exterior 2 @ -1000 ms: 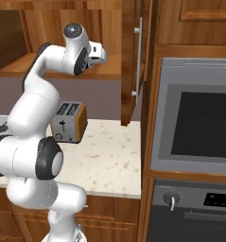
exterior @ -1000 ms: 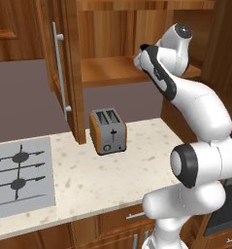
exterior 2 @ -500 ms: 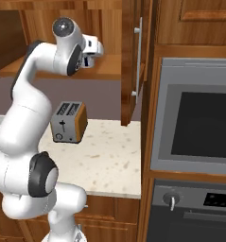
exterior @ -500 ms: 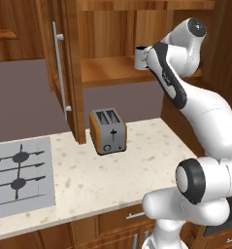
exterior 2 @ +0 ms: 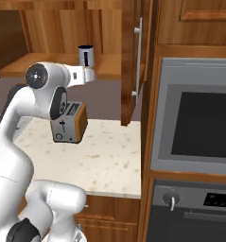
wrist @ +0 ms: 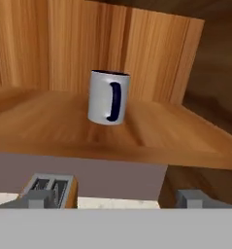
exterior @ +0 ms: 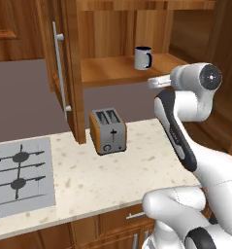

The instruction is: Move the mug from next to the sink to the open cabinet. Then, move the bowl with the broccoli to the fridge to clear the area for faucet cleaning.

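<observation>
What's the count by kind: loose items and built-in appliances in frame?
Mug: 1
Toaster: 1
Stovetop: 1
Built-in oven: 1
Built-in microwave: 1
Total: 5

We see the mug (exterior: 143,58) (exterior 2: 86,55) (wrist: 108,97) standing upright on the wooden shelf of the open cabinet (exterior: 112,68). Nothing touches it. Its dark loop handle faces us.
</observation>
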